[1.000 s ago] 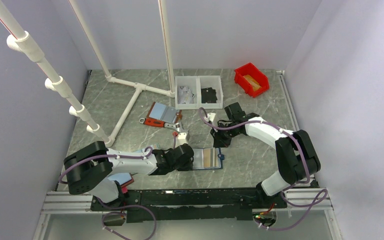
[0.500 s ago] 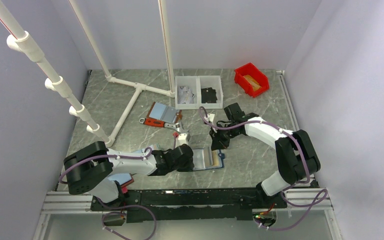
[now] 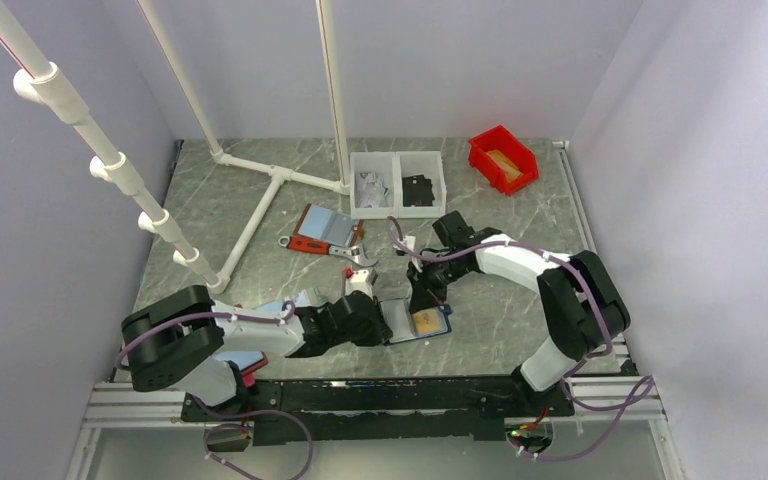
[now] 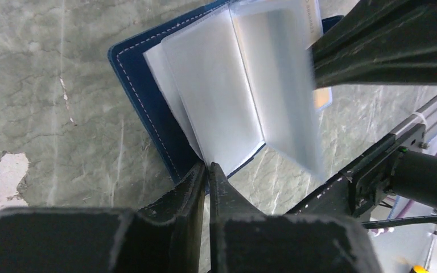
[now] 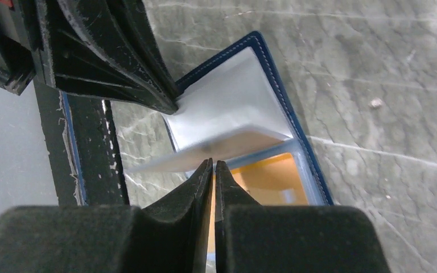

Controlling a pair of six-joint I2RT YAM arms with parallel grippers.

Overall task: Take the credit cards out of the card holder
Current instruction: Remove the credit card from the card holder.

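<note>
A: How do the right tool's jaws stand?

B: The right tool [image 5: 213,163] is all but together, with only a thin slit. Its tips nip the edge of a clear sleeve [image 5: 233,114] lifted off the card holder [image 4: 145,96].

A: And the left one?

B: The left tool [image 4: 207,166] has its jaws nearly closed too. Its tips are at the lower corner of the flatter sleeves, bottom centre of the left wrist view. Whether a sleeve edge sits between them, I can't tell.

A: Where is the holder?

B: It lies open on the grey marble tabletop [image 3: 520,300], low centre of the top view, between the two tools, navy cover down. The raised sleeve shows blurred in the left wrist view.

A: Any cards?

B: An orange-gold credit card [image 5: 267,182] sits in a light blue pocket of the holder, just beside the right tool's tips, at the bottom of the right wrist view.

A: Further out?

B: Above the holder in the top view, a red-edged holder [image 3: 320,228] lies open. Beyond it stands a white two-compartment bin [image 3: 398,183], with a red bin [image 3: 488,143] to the upper right. A white pipe frame [image 3: 280,176] lies to the upper left.
</note>
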